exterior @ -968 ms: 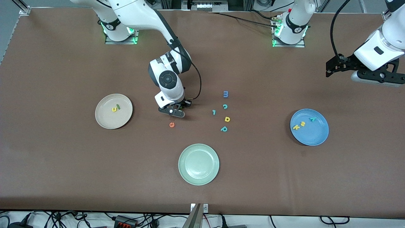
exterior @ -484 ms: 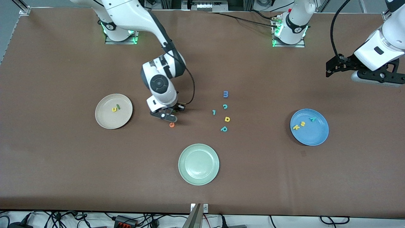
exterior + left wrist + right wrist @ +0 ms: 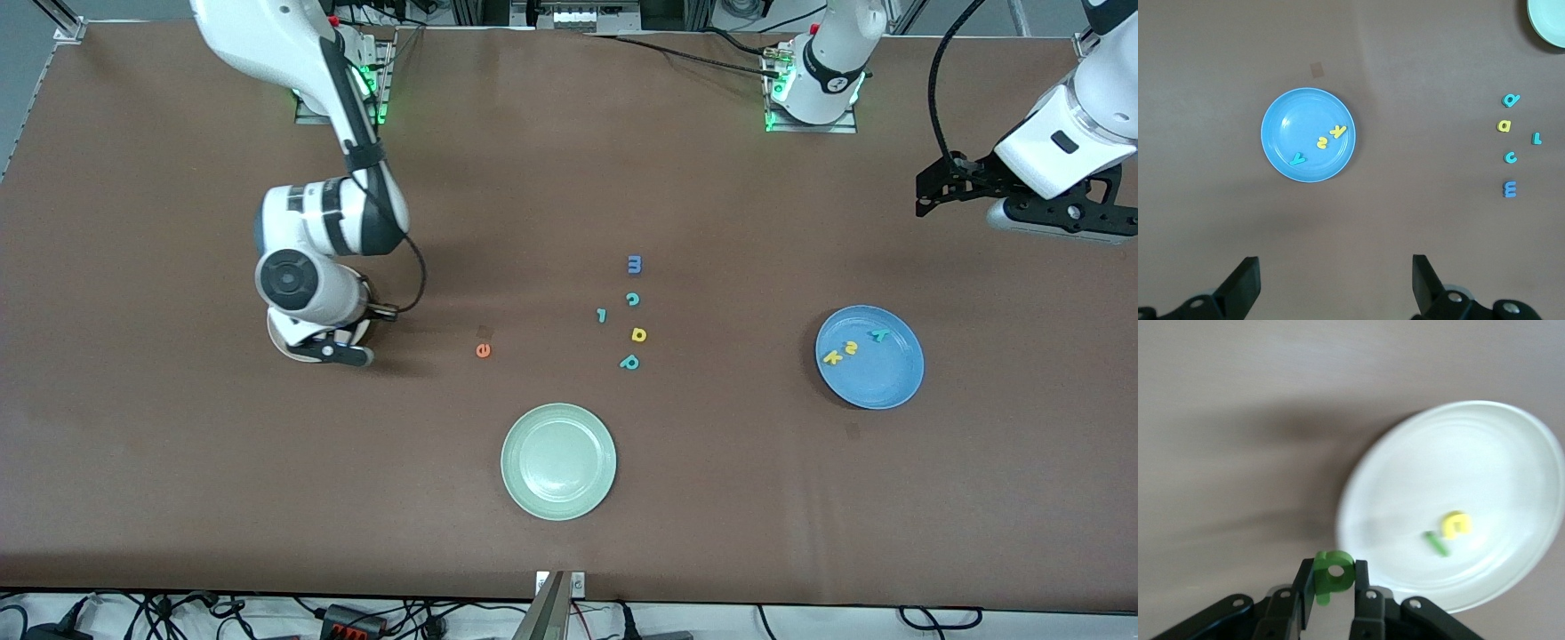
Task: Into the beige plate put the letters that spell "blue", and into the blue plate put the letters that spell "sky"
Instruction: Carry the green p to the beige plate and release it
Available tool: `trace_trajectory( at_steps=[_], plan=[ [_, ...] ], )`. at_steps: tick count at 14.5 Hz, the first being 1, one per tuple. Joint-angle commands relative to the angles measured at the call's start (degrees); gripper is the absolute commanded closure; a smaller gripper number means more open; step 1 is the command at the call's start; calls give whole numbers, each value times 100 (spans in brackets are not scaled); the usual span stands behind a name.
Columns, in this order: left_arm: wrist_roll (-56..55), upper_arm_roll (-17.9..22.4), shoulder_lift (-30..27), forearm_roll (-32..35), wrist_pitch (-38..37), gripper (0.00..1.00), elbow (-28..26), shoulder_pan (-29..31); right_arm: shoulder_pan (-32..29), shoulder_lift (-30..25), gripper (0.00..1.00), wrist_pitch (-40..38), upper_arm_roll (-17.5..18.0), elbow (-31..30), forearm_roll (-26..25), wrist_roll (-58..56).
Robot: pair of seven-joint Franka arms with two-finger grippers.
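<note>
My right gripper [image 3: 324, 354] [image 3: 1335, 570] is shut on the green round-bowled letter [image 3: 1333, 573] and hangs over the rim of the beige plate [image 3: 1511, 453]. In the front view the right hand hides most of that plate. The yellow u [image 3: 1455, 524] and the dark green bar [image 3: 1436, 543] lie in it. The orange e [image 3: 483, 350] lies on the table between the beige plate and the loose letters. The blue plate [image 3: 876, 382] [image 3: 1298, 117] holds the yellow k [image 3: 832, 357], yellow s [image 3: 851, 348] and teal y [image 3: 879, 335]. My left gripper [image 3: 925, 196] [image 3: 1335, 280] waits open, high at the left arm's end.
A pale green plate [image 3: 558, 461] sits nearest the front camera, mid-table. Loose letters lie in a cluster: blue m [image 3: 634, 264], teal c [image 3: 632, 299], small teal bar [image 3: 602, 315], yellow stemmed letter [image 3: 638, 334], teal p [image 3: 629, 362].
The right arm has swung from beside the orange e toward its own end of the table and now hangs over the beige plate, still gripping the green letter. The left arm has not moved.
</note>
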Motion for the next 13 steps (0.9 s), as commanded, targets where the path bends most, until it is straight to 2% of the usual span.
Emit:
trace_trajectory(
  at_steps=[1, 5, 6, 7, 8, 11, 13],
  plan=[
    [78, 1, 30, 34, -47, 0, 91, -2, -111, -220, 92, 82, -13, -550, 30, -415],
    [70, 1, 30, 34, -38, 0, 91, -11, -235, -194, 90, 538, -13, -990, 65, -680],
    [70, 1, 30, 34, -47, 0, 91, -2, -227, -176, 85, 548, -4, -991, 100, -663],
    [78, 1, 30, 34, -47, 0, 91, -2, -218, -176, 51, 548, -4, -974, 161, -576],
    [78, 1, 30, 34, -47, 0, 91, -2, -192, -185, 1, 496, -4, -921, 283, -523],
    [78, 1, 30, 34, -47, 0, 91, -2, -139, -220, 0, 425, 31, -483, 381, -286],
    [78, 1, 30, 34, -47, 0, 91, -2, -95, -141, 0, 512, 311, -35, 399, -48]
  ],
)
